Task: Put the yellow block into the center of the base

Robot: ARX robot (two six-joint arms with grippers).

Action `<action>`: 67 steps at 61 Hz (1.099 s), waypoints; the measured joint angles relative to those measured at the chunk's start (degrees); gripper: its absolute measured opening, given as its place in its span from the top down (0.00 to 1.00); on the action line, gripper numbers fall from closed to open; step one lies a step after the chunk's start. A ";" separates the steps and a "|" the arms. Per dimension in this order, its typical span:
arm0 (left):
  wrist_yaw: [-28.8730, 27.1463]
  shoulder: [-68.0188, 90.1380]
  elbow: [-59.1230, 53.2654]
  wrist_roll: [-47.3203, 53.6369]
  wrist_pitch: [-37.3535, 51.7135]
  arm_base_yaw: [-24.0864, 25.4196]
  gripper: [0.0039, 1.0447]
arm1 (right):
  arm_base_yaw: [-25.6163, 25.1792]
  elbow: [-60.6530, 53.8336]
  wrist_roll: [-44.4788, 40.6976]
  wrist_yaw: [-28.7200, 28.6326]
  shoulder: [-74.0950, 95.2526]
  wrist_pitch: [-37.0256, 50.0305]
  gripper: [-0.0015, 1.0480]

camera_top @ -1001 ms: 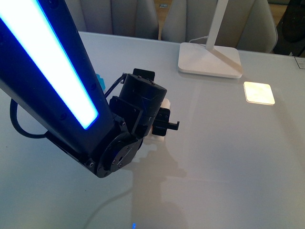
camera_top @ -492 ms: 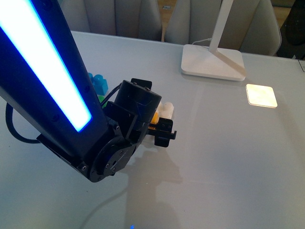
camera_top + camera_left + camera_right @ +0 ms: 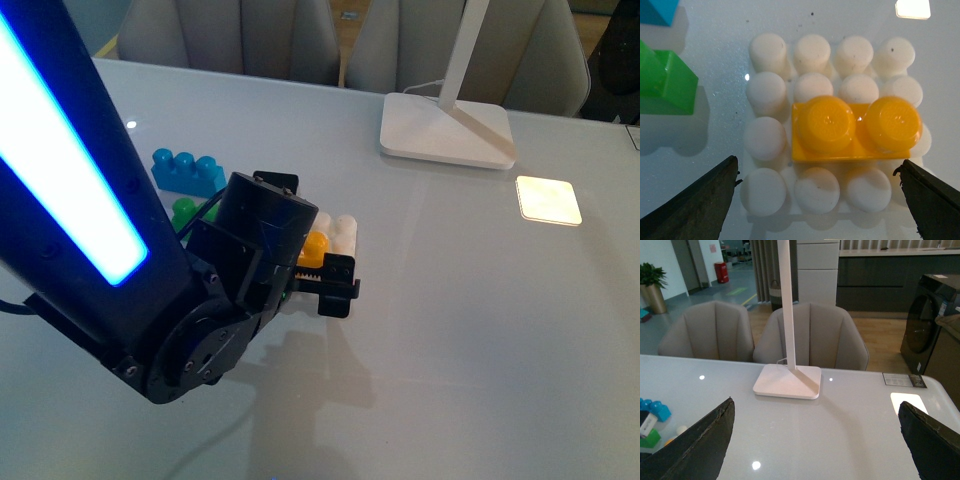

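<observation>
Since a second ago, the left arm has pulled back toward the robot, so more of the toys show now. Before, the arm hid part of the blue brick [image 3: 188, 172] and most of the green brick [image 3: 184, 212]. Now both can be seen on the table [image 3: 480, 300], and the yellow block [image 3: 315, 246] peeks out too.

Now the big left arm slants down across the front view, with its wrist bent over the base [image 3: 340, 232]. Its left gripper [image 3: 822, 197] is spread wide open and holds nothing. Its two dark fingers [image 3: 695, 200] stand far apart, one on each side of the base, not touching it.

In the left wrist view, the yellow block sits on the base [image 3: 765, 140], pressed onto the studs near the middle but reaching toward one edge. The green brick lies just beside the base.

The right gripper [image 3: 820, 440] is up high, open and empty, facing the white lamp [image 3: 788, 380] and the chairs [image 3: 810, 335].
</observation>
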 joint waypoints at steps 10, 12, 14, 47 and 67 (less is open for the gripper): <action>1.16 -4.02 -3.32 -1.20 2.25 0.79 0.07 | 0.00 0.00 -0.02 0.00 0.00 0.00 0.08; 1.27 -4.94 -4.24 -1.22 2.82 0.92 0.07 | 0.00 0.00 -0.02 0.00 -0.02 0.00 0.08; 1.49 -5.86 -5.25 -1.20 3.45 1.07 0.07 | 0.00 0.00 -0.02 0.00 -0.02 0.00 0.08; 16.83 -34.88 -34.07 7.28 15.02 14.93 0.07 | 0.00 0.00 -0.02 0.00 -0.02 0.00 0.08; 9.81 -36.02 -40.44 11.26 27.95 18.47 0.27 | 0.00 0.00 -0.02 0.04 -0.02 0.00 0.08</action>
